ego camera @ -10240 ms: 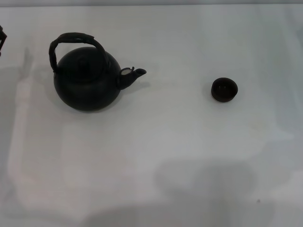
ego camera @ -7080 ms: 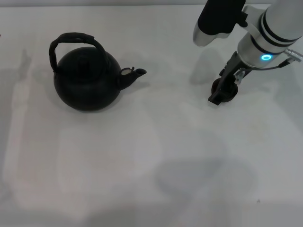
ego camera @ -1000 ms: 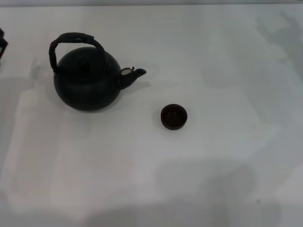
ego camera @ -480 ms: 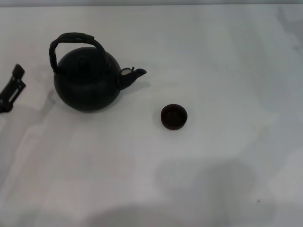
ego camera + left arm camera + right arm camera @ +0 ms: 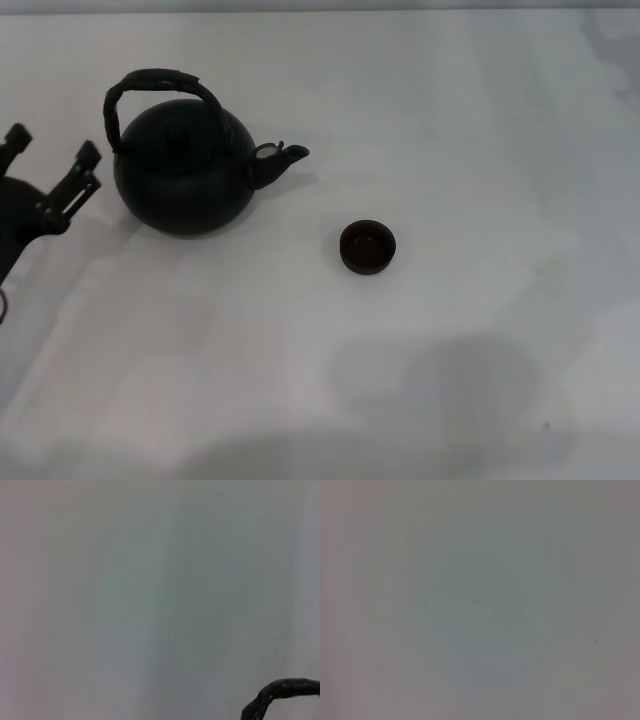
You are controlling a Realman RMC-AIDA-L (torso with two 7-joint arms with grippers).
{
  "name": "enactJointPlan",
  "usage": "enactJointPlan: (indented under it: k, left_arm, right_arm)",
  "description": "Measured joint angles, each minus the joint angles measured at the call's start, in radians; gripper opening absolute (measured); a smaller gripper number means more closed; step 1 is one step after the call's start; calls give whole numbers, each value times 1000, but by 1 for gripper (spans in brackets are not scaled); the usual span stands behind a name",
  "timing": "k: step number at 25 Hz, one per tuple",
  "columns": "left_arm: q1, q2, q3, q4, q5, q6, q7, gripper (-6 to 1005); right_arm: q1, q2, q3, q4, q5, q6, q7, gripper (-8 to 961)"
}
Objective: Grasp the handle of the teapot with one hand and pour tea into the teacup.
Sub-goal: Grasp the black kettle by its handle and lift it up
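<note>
The left gripper (image 5: 50, 165) has moved further in from the worktop's (image 5: 480, 120) left edge, its jaws apart and just left of the teapot (image 5: 185, 170), not touching it. The arched handle (image 5: 150, 82) stands upright above the pot, free. The teacup (image 5: 367, 247) sits right of the spout. The right gripper is out of sight.

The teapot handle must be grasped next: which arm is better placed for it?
Left. The left claw is open beside the teapot, near its handle. The right arm is not in view.
</note>
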Motion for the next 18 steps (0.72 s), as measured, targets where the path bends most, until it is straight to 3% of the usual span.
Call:
enactJointPlan:
  k: [18]
  left_arm:
    - [-91,-3,0,15,21,-161,3,792]
  right_arm:
    - [-22,5,2,6,1,38,9,845]
